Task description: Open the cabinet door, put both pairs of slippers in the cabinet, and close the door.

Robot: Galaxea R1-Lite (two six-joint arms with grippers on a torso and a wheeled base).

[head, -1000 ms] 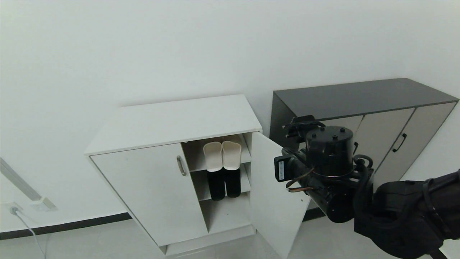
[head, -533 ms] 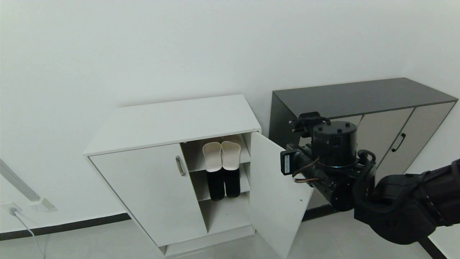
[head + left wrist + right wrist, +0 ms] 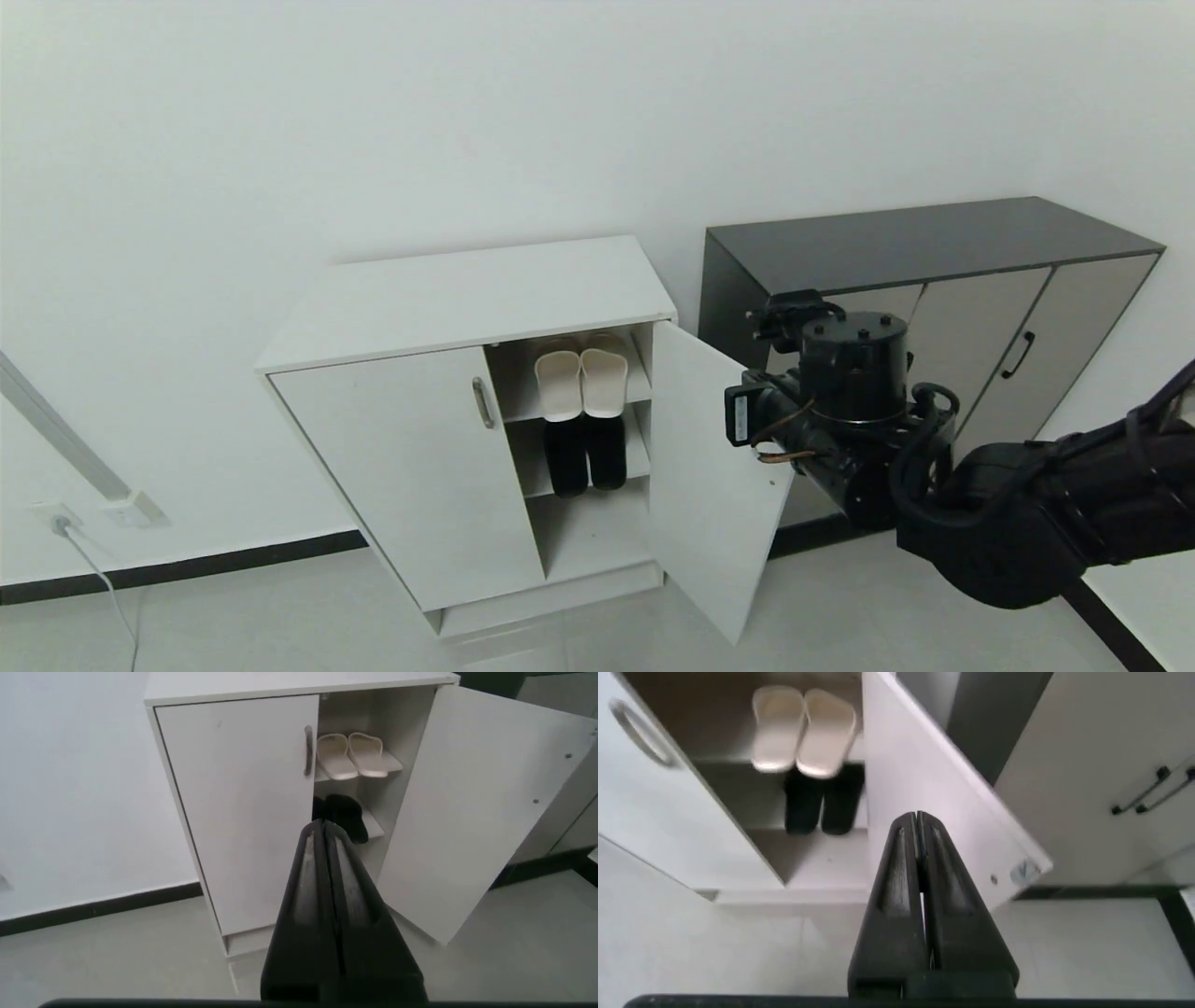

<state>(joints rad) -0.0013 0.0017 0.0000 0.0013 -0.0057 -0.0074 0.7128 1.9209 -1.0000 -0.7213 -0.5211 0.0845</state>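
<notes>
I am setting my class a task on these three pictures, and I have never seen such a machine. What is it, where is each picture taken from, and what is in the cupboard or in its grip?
It is a robot with two arms, on wheels. The large picture comes from a camera on its head, looking down at a white cabinet beside a dark cabinet. The black limb in it is the robot's right arm.

The two smaller pictures come from cameras on the wrists, so each looks along its own gripper: the left gripper and the right gripper. Both have their fingers pressed together and hold nothing.

The white cabinet's right door stands open and its left door is closed. Inside, a pair of white slippers lies on the top shelf, and a pair of black slippers on the shelf below.
</notes>
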